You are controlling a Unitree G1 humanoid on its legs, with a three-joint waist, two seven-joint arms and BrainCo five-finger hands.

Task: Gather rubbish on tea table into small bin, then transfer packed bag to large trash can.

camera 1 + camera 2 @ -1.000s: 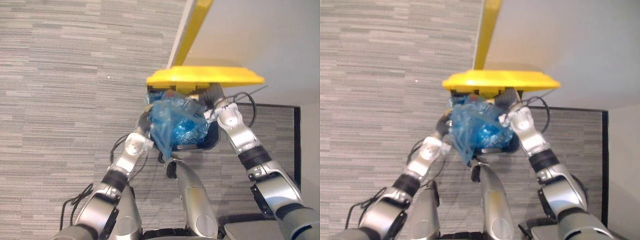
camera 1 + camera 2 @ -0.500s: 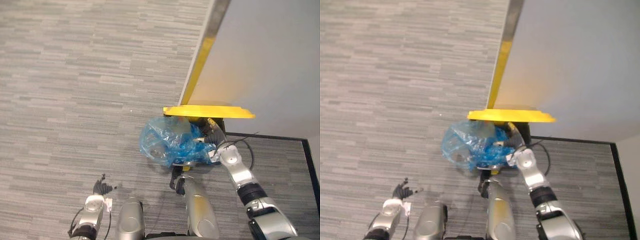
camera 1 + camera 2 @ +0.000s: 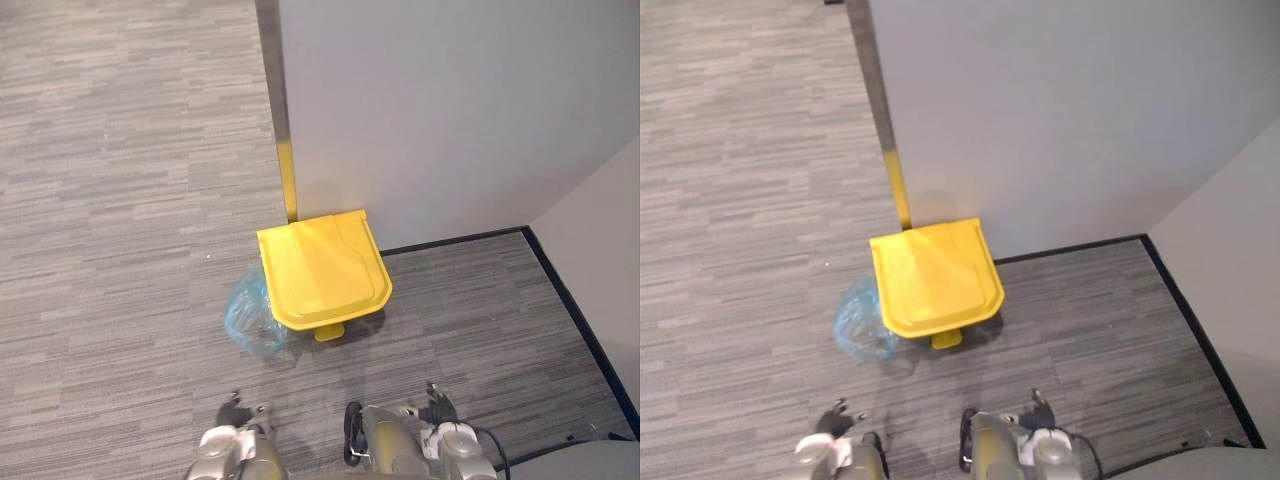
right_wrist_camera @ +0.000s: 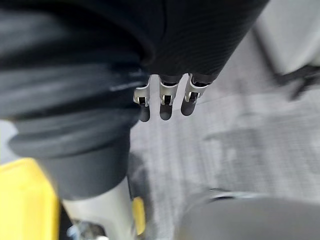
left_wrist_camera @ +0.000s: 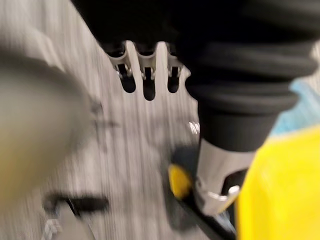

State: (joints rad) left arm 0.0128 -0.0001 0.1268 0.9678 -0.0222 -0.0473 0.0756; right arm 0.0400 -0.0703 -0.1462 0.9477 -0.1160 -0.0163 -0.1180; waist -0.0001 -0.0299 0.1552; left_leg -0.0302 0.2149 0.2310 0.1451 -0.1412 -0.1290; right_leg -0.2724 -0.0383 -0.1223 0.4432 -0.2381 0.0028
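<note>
Against the wall point(image 3: 430, 120) you see the can's yellow lid point(image 3: 322, 268) down flat, with the blue bag point(image 3: 248, 315) bulging out from under its left edge at the floor point(image 3: 120, 200). Your left hand point(image 3: 232, 412) and right hand point(image 3: 437, 408) hang low, well apart from it, fingers relaxed and holding nothing.

We look down on grey striped carpet point(image 3: 120, 180) running up to a pale grey wall point(image 3: 430, 100). A black skirting board point(image 3: 455, 240) lines its base and turns at the corner along a second wall point(image 3: 610, 250).
</note>
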